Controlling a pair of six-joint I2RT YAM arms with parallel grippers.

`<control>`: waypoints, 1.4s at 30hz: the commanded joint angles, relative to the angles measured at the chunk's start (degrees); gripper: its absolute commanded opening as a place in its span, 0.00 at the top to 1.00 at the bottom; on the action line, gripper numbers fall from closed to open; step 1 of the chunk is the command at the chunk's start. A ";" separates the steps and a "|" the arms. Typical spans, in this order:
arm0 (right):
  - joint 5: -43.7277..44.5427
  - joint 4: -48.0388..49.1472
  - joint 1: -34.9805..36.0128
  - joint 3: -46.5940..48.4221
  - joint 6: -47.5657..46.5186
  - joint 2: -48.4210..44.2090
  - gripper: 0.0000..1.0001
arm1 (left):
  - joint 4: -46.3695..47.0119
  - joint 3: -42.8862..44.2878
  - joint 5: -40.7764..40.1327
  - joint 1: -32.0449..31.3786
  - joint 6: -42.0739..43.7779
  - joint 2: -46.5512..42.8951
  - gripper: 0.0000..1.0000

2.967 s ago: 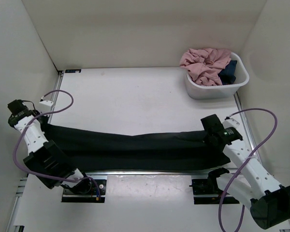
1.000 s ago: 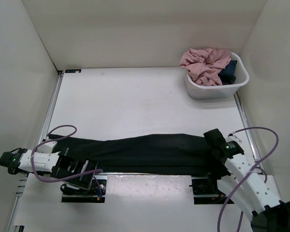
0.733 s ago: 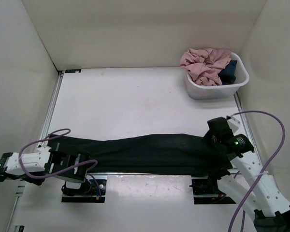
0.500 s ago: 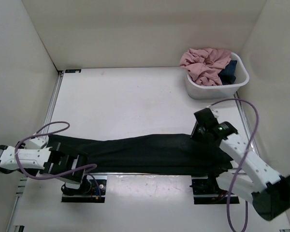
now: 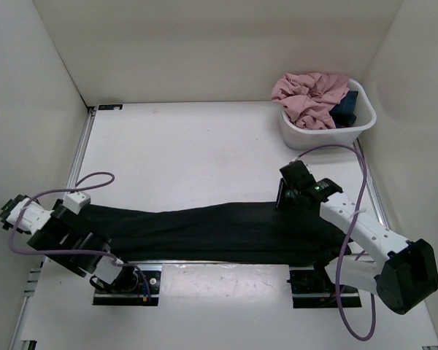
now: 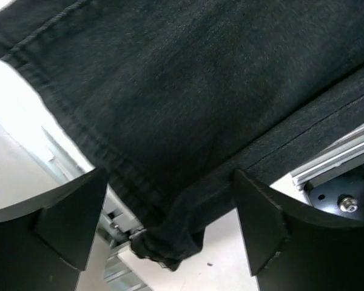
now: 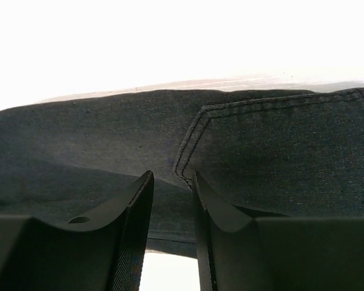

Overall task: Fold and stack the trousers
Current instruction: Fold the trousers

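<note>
The black trousers (image 5: 204, 230) lie stretched left to right along the near edge of the table. My left gripper (image 5: 71, 219) hovers over their left end, its jaws wide open. In the left wrist view the hem of the trousers (image 6: 188, 91) fills the frame under the left gripper (image 6: 170, 179), and one corner droops over the table edge. My right gripper (image 5: 288, 193) sits over the far edge of the right end, the jaws a narrow gap apart with nothing between them. Its wrist view shows the right gripper (image 7: 170, 176) just above the trousers (image 7: 79, 133) by a stitched pocket corner.
A white basket (image 5: 366, 122) at the back right holds a pink garment (image 5: 310, 95) and a dark blue garment (image 5: 345, 108). Enclosure walls stand close on the left, back and right. A metal rail (image 6: 333, 163) runs along the near table edge. Purple cables loop from both wrists.
My left gripper has opened and let go of the left end, and is now lower than before. My right gripper has slid left and farther along the right end. The trousers' left end has come down, closer to the near table edge.
</note>
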 commanded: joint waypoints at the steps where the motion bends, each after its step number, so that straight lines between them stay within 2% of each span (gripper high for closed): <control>1: -0.05 0.07 0.33 -0.56 -1.43 -0.04 0.63 | 0.70 2.03 -3.79 -3.30 -6.46 1.49 0.08; 5: 1.18 -1.08 0.33 -1.96 -0.20 -1.97 0.60 | 2.03 -0.68 -8.19 -3.83 -5.24 0.35 0.22; 6: 1.79 -1.08 0.33 -2.49 0.41 -2.67 0.60 | 2.03 -0.69 -9.85 -3.83 -4.71 0.35 0.28; 7: 1.80 -1.86 0.33 -2.49 0.42 -3.29 0.60 | 2.03 -1.39 -10.74 -3.83 -4.01 -0.17 0.30; 11: 2.41 -3.09 0.33 -3.11 0.42 -3.82 0.60 | -2.54 0.62 -11.98 -3.83 -3.30 0.52 0.28; 14: 2.94 -3.63 0.33 -3.11 -0.11 -3.82 0.60 | -5.78 3.08 -11.98 -3.83 -3.30 2.54 0.22; 17: 3.46 -3.63 0.33 -3.11 -0.11 -3.82 0.60 | -5.19 2.92 -14.25 -3.83 -3.91 3.86 0.20; 21: 4.08 -4.15 0.33 -2.58 -0.11 -3.82 0.60 | -4.13 1.69 -16.72 -3.83 -3.91 3.86 0.55; 22: 4.61 -4.15 0.33 -2.58 -0.11 -3.82 0.60 | -4.13 1.68 -17.33 -3.83 -3.91 3.86 0.74; 23: 4.61 -4.15 0.33 -2.58 -0.11 -3.82 0.60 | -4.65 1.68 -17.86 -3.83 -3.91 3.86 0.85; 25: 5.22 -4.68 0.33 -3.80 -0.11 -3.82 0.60 | -4.65 1.68 -17.87 -3.83 -3.91 3.25 0.85; 28: 5.75 -5.30 -0.98 -5.47 1.21 -1.37 0.63 | -0.71 4.22 -12.35 -3.83 -5.92 0.97 0.85; 29: 5.75 -5.30 -1.77 -6.00 1.73 -0.66 0.64 | 0.43 5.88 -6.32 -3.83 -8.72 0.09 0.85; 32: 4.35 -4.16 -3.09 -6.71 2.87 3.37 0.67 | 3.95 11.87 4.24 -5.93 -13.46 -5.08 0.85; 35: 3.82 -3.54 -3.09 -6.71 3.40 6.19 0.71 | 11.85 13.02 9.45 -8.57 -18.13 -12.64 0.85; 36: 3.82 -3.54 -3.09 -6.71 3.40 6.81 0.72 | 13.70 13.98 11.82 -9.80 -21.98 -14.23 0.85; 39: 3.29 -3.54 -3.62 -7.32 3.93 7.52 0.74 | 13.71 17.41 12.72 -9.81 -25.26 -14.51 0.85; 42: 3.29 -3.02 -3.62 -9.51 5.16 7.52 0.76 | 13.11 15.23 8.87 -9.81 -20.29 -14.67 0.85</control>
